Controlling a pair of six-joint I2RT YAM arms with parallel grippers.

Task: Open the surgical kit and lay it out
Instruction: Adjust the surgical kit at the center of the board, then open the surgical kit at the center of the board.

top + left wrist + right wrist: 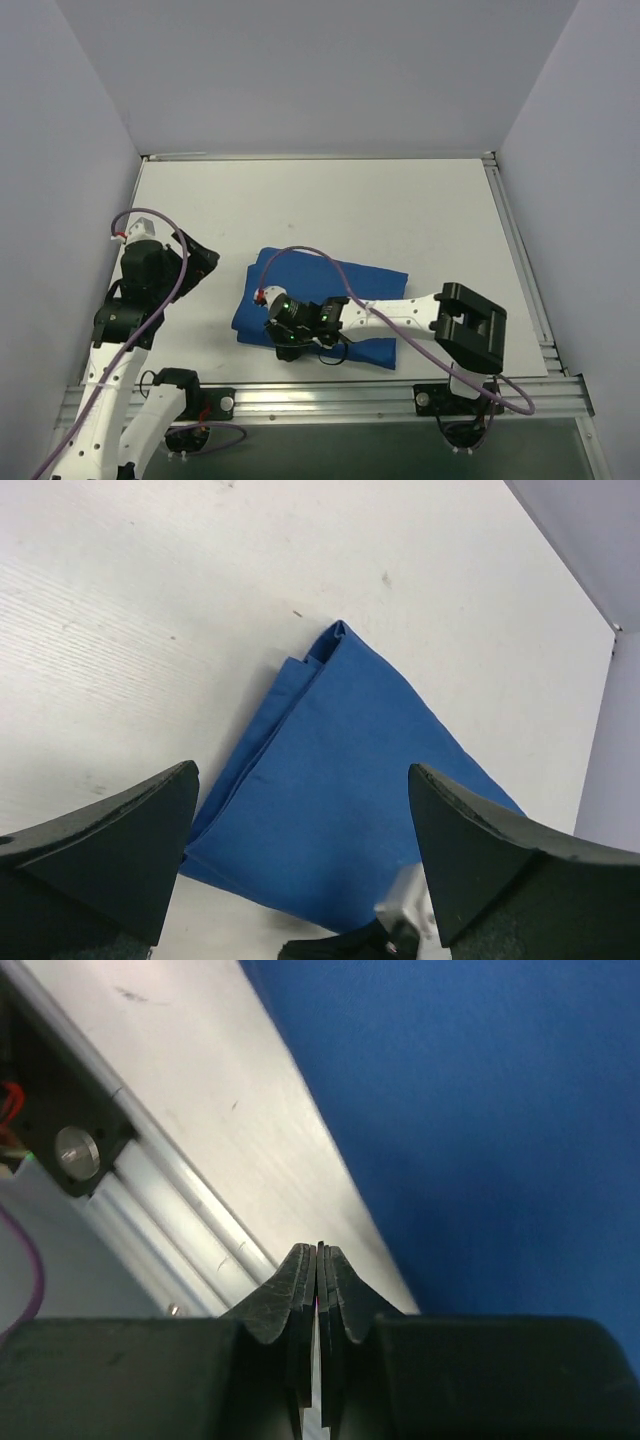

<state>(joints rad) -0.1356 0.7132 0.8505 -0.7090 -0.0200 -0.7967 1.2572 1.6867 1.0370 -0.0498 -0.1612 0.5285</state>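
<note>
**Wrap approached at its near edge, kit not yet opened**

The opening step is being judged as the one in hand. The royal-blue cloth wrap (300,285) is lying folded as a flat packet on the white table (400,210), closer to the front edge than to the back. No flap is being seen turned out. The steel tray and the instruments are not being shown in any view. Presumably they are being hidden inside the folds, but this cannot be confirmed.

The right gripper (320,1250) is being held low at the near edge of the wrap, with its two fingers pressed fully together. In the right wrist view the tips are meeting just beside the blue border, over the bare strip of table next to the metal rail (180,1200). No layer of cloth is being pinched between them. The left gripper (302,772) is being held above the table to the left of the wrap, its fingers spread wide apart and holding nothing.

For the next move, it is being judged that the fingers must first be reopened and set lower on the border. Once cloth is caught, the flap is to be drawn up and outward slowly, so that the contents are not being dragged or tipped.

No brand, label or writing is being found readable in any view
</note>
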